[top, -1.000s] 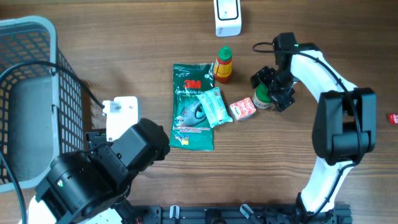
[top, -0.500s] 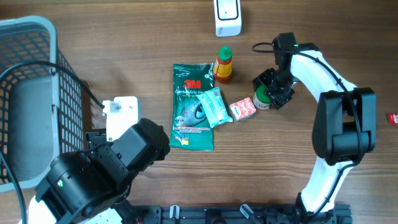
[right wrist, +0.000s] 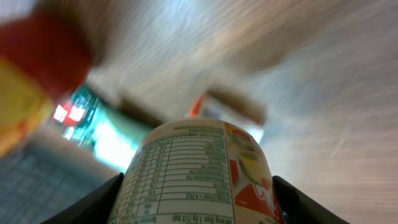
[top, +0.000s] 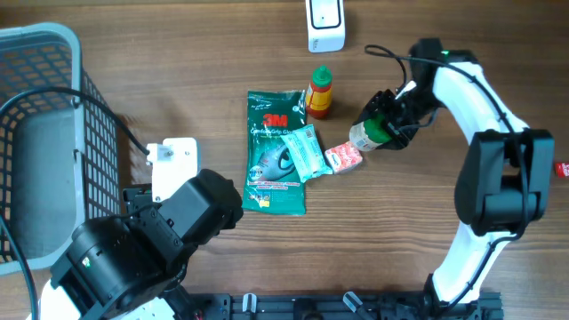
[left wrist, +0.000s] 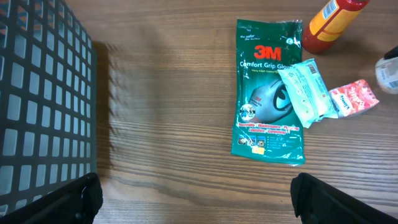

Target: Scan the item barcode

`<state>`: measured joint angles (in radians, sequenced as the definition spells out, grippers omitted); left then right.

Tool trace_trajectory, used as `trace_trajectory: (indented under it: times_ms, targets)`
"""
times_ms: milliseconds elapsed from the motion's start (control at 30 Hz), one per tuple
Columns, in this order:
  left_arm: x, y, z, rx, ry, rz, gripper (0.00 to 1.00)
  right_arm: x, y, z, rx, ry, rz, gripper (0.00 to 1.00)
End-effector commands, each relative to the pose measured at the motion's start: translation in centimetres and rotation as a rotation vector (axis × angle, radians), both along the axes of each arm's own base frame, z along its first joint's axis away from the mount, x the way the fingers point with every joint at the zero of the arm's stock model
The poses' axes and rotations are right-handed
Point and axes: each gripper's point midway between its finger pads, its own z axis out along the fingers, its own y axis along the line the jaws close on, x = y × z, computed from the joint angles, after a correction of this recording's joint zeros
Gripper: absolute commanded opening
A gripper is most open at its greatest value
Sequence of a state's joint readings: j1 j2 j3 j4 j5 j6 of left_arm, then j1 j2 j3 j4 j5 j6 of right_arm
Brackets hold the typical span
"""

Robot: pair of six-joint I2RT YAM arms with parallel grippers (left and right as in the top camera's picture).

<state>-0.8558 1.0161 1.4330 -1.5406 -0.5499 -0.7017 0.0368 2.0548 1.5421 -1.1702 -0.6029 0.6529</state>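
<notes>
Wood table (top: 178,71), overhead view: R gripper (top: 384,127) clamps small green-cap bottle (top: 364,136), tilted, at 2 o'clock from 3M pack (top: 274,151) and just beside red packet (top: 345,157), at its 1 o'clock. L gripper (left wrist: 199,202) fingers spread wide, holding nothing; grey basket (top: 40,34) sits at 9 o'clock.

The right arm (top: 467,93) has white shells, black joints and a black cable (top: 387,53).

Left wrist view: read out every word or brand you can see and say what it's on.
"3M": green pack.
"Comfort Grip Glo…", cut off by the pale sachet: same pack.
Small print on the pack, the sachet and the red packet: too small to read.
</notes>
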Motion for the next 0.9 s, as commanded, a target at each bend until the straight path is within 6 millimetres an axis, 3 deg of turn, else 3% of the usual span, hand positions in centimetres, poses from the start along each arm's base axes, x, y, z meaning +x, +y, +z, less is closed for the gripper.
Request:
trace_trajectory:
  times_ms: [0,333,867]
  targets:
    - [0.1,0.1,0.1,-0.002,-0.012,0.017,1.0,-0.1,2.7,4.9,0.246,-0.082,0.054,0.71]
    - [0.1,0.1,0.1,-0.002,-0.012,0.017,1.0,-3.6,4.1,7.3,0.377,0.052,0.077,0.71]
    - [0.1,0.1,0.1,-0.002,-0.012,0.017,1.0,-4.1,5.0,7.9,0.409,0.085,0.069,0.71]
